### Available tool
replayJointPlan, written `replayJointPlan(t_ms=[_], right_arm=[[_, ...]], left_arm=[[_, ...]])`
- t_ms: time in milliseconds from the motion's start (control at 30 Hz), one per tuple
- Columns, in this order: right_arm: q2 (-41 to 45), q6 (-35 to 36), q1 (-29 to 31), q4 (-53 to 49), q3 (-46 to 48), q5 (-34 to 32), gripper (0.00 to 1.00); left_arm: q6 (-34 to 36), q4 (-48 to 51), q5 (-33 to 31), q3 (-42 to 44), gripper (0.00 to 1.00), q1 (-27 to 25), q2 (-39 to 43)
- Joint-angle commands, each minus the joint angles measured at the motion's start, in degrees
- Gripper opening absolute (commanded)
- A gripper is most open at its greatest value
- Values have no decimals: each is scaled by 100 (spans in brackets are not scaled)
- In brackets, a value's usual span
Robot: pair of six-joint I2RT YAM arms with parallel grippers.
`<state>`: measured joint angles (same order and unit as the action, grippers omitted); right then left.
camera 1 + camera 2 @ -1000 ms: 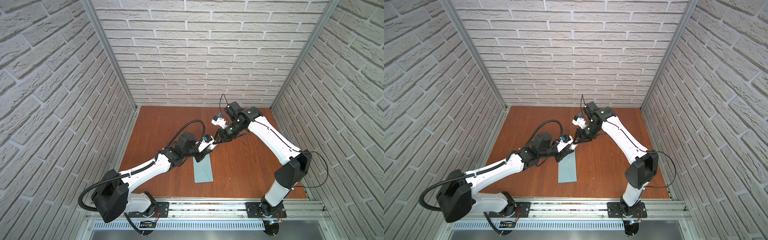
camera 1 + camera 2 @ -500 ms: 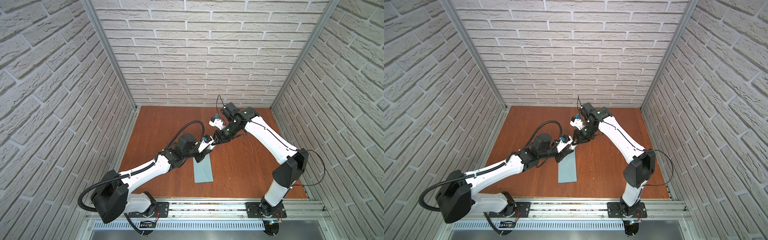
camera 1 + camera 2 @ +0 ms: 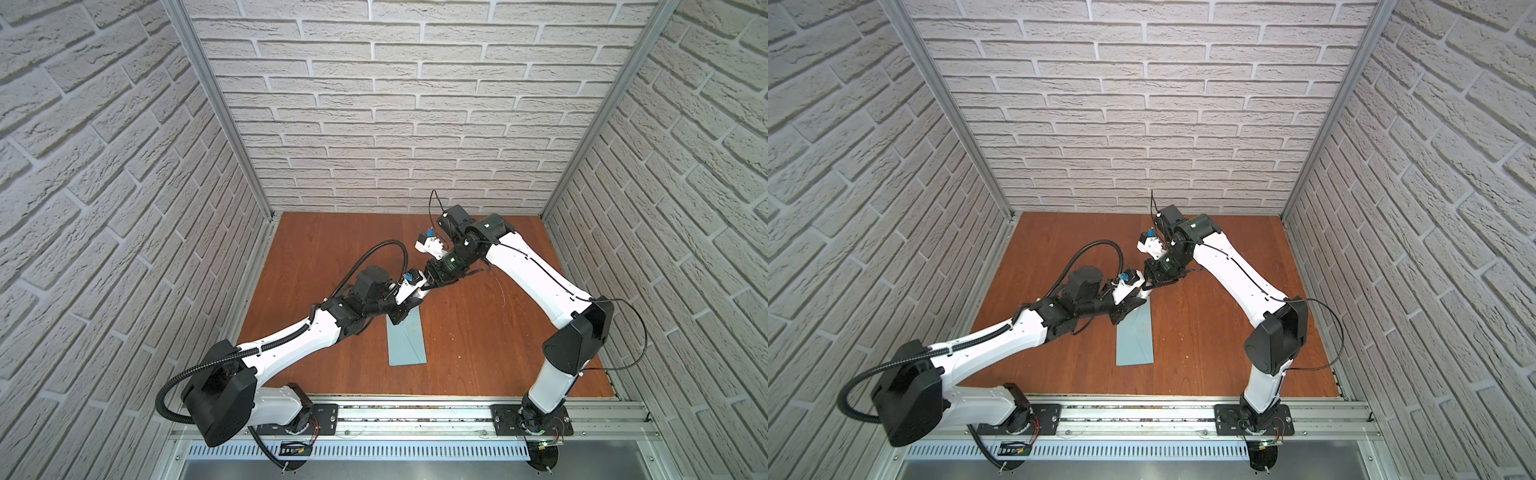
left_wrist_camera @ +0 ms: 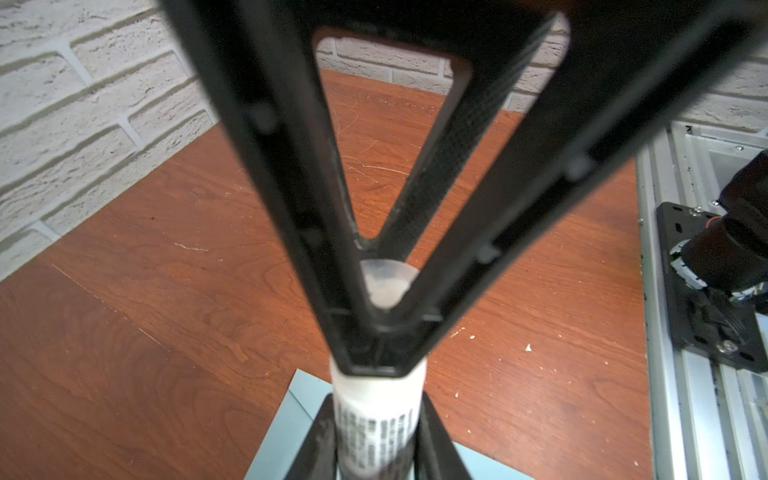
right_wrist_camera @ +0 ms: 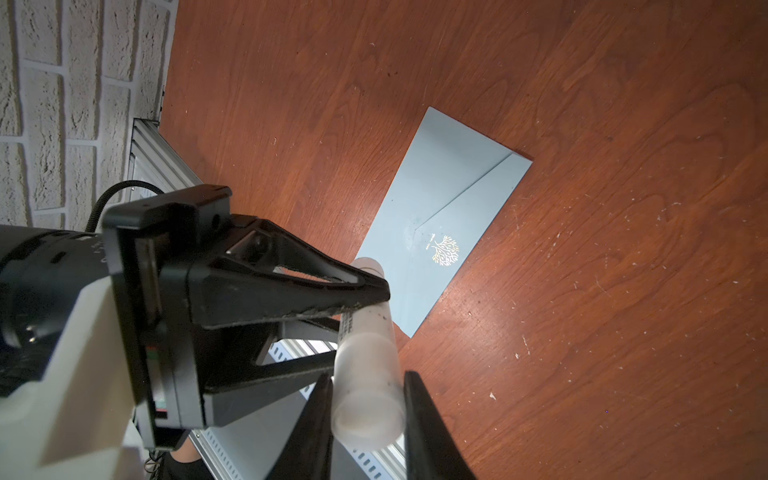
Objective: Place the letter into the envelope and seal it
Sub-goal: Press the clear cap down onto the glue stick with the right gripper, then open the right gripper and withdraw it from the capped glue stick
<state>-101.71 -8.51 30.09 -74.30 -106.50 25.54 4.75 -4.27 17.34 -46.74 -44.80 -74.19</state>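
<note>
The left gripper has its jaws pinching the labelled body of a white stick. The right gripper has its jaws clamped on the stick's cap end. Both hold it above the tabletop. The envelope lies flat beneath them, flap side up, with a gold ornament on it.

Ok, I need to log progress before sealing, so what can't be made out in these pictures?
- The letter: in no view; if it is inside the envelope, the paper hides it.
- Envelope's far corner: both top views, under the left gripper.
- Label on the white stick: left wrist view, blurred and cut by the picture's edge.
- Flap glued or not: too fine in any view.
</note>
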Motion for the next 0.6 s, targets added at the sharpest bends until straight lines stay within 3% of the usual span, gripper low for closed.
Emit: replayJointPlan(t_ms=[0, 233, 433, 567], right_arm=[[-31, 15, 148, -282, -358, -412, 28], [312, -43, -114, -202, -1051, -680, 50], [869, -199, -452, 227, -1167, -513, 54], [1499, -181, -656, 962, -306, -724, 54]], left_arm=[[506, -424, -216, -294, 0, -64, 363], [811, 578, -538, -285, 0, -47, 414], [500, 792, -653, -236, 0, -38, 458], [25, 1174, -1121, -290, 0, 19, 527]])
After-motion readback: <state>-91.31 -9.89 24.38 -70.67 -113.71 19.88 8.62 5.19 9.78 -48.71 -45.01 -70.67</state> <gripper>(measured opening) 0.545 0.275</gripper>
